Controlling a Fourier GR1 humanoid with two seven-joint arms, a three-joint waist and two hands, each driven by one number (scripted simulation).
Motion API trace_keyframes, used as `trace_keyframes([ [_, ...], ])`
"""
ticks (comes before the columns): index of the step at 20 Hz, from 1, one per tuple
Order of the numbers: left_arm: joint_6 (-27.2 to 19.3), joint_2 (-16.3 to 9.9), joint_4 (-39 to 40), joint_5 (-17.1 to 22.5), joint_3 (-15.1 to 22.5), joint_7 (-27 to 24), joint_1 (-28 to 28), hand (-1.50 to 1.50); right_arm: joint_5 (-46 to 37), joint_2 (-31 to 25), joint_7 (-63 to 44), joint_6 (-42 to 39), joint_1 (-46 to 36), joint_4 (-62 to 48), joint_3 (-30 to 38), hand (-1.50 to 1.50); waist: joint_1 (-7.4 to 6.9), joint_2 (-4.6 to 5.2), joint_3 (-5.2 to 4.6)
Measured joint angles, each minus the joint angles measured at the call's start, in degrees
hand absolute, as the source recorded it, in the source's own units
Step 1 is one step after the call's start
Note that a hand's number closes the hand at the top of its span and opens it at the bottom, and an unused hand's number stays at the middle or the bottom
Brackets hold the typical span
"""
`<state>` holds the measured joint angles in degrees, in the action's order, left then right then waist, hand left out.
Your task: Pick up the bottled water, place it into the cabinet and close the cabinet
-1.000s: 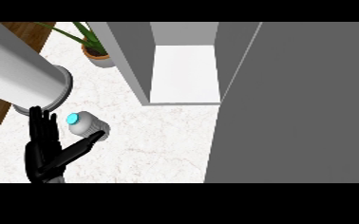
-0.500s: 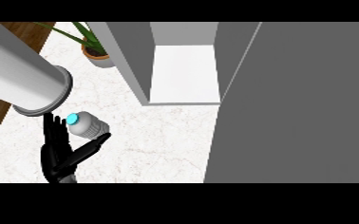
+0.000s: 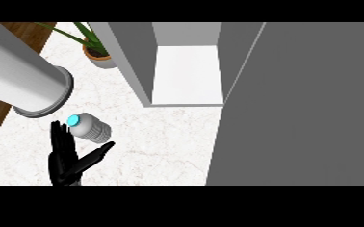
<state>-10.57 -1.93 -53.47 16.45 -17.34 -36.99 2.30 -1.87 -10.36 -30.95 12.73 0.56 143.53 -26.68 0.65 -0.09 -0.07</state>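
Note:
The bottled water [image 3: 92, 129], clear with a cyan cap, stands on the white marble counter [image 3: 163, 149] at the lower left. My left hand [image 3: 66, 164] rises from the lower edge just below and left of it. The fingers [image 3: 58, 135] are straight along the bottle's left side and the thumb [image 3: 98, 152] is spread beneath it, so the hand is open and not curled round the bottle. The grey cabinet [image 3: 134, 60] stands open at the top centre with a white shelf floor [image 3: 186, 74]. Its big grey door [image 3: 298, 110] fills the right side. My right hand does not show.
A thick grey cylinder [image 3: 28, 84] slants in from the upper left, ending just above the bottle. A potted plant [image 3: 98, 55] stands left of the cabinet. A strip of brown wood [image 3: 21, 33] shows at the far upper left.
My left hand has slid right and down, ending below the bottle with its thumb under it. The bottle has barely shifted. Cabinet and door are unchanged.

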Motion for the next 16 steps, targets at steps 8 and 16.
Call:
trace_keyframes([
  [8, 3.49, -0.81, 9.02, 2.69, -2.74, -5.42, 5.09, -1.5, -0.36, -0.74, -0.53, 1.53, -0.36, 0.14, -0.34, -1.5, 0.14, 0.0, -0.01],
  [16, 7.12, -2.1, 18.04, 5.16, -4.89, -8.46, 11.8, -1.5, -0.61, -1.48, 1.16, 2.74, 1.05, 0.03, -0.6, -1.5, 0.29, 0.03, -0.01],
])
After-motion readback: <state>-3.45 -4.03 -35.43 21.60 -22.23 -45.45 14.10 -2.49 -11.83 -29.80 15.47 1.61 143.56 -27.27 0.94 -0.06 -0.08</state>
